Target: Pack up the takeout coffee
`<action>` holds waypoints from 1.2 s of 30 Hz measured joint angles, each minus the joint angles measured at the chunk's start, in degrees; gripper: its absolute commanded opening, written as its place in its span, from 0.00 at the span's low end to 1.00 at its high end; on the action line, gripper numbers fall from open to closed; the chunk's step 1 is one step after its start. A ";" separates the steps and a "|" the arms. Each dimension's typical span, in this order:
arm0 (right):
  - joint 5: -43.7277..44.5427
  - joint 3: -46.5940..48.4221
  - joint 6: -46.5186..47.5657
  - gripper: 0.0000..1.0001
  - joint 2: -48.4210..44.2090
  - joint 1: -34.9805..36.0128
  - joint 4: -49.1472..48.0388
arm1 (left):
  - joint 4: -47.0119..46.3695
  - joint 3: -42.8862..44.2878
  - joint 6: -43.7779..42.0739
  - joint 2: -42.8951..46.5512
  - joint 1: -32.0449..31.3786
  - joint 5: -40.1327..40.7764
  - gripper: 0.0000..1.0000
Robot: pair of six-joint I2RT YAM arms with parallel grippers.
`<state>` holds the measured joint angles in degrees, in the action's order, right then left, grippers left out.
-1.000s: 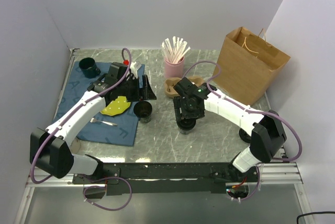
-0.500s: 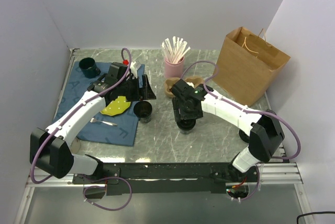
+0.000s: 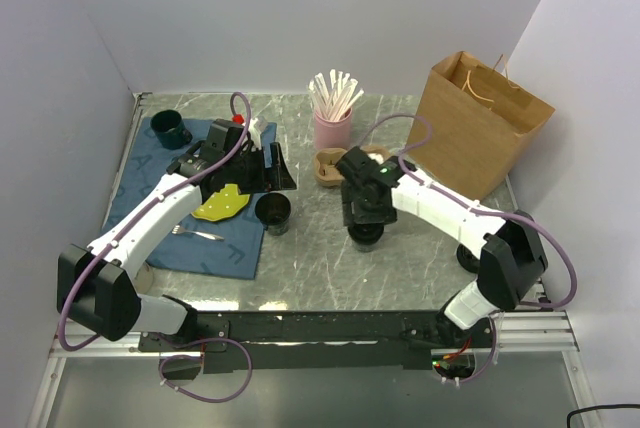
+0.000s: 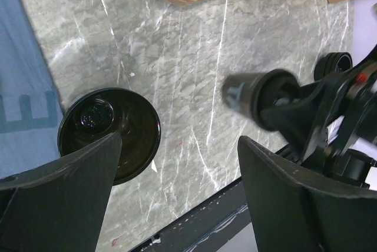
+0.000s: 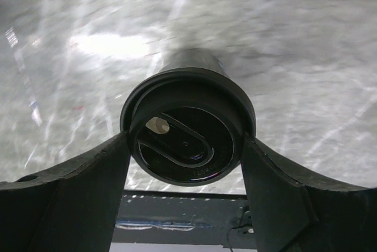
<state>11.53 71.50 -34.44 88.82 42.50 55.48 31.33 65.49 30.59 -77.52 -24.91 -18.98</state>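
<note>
A: Blocking most of the lidded coffee cup from overhead is the right gripper; the cup's base is showing only as a blur.

B: And the fingers?

A: They are pressing both sides of the glossy black lid, the cup sitting at the middle of the table. The left gripper is gaping wide, holding nothing, over an open cup.

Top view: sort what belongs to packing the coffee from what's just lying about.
Job: lidded cup, open cup, cup carrier, paper bag, probably the stirrers.
Lying about: blue mat, dark mug, yellow piece, fork.
</note>
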 measured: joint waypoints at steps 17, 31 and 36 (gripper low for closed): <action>0.87 -12.15 4.70 0.64 -14.14 -28.70 3.26 | 0.63 0.00 -0.15 -0.31 0.00 0.85 0.86; -3.48 -11.56 5.77 0.84 -11.96 -37.79 -4.33 | 0.90 0.00 -1.03 -1.14 0.00 0.90 0.87; -4.31 -9.29 5.57 0.92 -10.60 -38.27 -3.56 | 1.11 0.00 -1.25 -1.14 0.00 1.09 0.89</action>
<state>7.22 62.22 -28.86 78.22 4.23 51.92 32.45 65.49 29.34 -78.65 -24.91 -17.89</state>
